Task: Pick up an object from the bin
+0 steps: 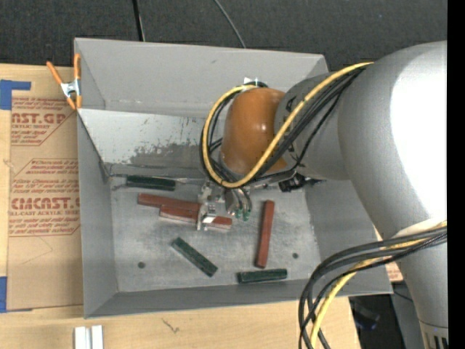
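Note:
My gripper (211,218) is low in the middle of the bin, under the orange wrist cover. It stands at the right end of two reddish-brown bars (176,209) that lie side by side, pointing left. The end of one of those bars is hidden beneath the gripper. A third reddish-brown bar (264,233) lies almost upright just to the gripper's right. A dark green bar (194,257) lies slanted in front of the gripper.
Another dark green bar (150,182) rests along the foot of the back wall at the left. A third green bar (261,275) lies near the front wall at the right. The arm and its cables cover the bin's right side.

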`<state>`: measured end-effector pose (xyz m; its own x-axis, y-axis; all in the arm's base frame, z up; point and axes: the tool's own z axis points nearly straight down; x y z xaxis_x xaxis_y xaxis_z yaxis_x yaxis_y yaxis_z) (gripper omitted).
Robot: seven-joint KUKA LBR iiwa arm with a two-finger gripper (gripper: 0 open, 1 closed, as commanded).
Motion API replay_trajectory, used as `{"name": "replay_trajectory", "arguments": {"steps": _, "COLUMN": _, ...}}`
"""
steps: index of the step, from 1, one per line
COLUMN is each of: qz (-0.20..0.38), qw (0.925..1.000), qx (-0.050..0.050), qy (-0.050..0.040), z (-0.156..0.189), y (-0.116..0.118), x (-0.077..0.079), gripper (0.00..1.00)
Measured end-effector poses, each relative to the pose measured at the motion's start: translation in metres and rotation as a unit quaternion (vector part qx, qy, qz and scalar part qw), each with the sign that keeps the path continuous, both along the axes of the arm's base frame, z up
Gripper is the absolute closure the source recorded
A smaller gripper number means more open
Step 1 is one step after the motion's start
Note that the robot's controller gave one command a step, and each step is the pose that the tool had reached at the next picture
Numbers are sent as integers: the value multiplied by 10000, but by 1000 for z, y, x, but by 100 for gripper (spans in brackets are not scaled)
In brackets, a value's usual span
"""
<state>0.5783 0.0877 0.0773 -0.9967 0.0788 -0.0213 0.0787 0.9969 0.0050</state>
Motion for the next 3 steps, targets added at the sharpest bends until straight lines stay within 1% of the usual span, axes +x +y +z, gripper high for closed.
{"name": "replay_trajectory", "arguments": {"steps": 1, "qz": 0, "qw": 10000, "qx": -5, "qy": 32, "z": 4, "y": 0, "x": -1, "gripper": 100}}
{"name": "replay_trajectory", "arguments": {"steps": 2, "qz": 2, "qw": 9999, "qx": -13, "qy": 109, "z": 19, "y": 0, "x": -4, "gripper": 100}}
{"name": "replay_trajectory", "arguments": {"steps": 3, "qz": 4, "qw": 9999, "qx": -12, "qy": 104, "z": 33, "y": 0, "x": -3, "gripper": 100}}
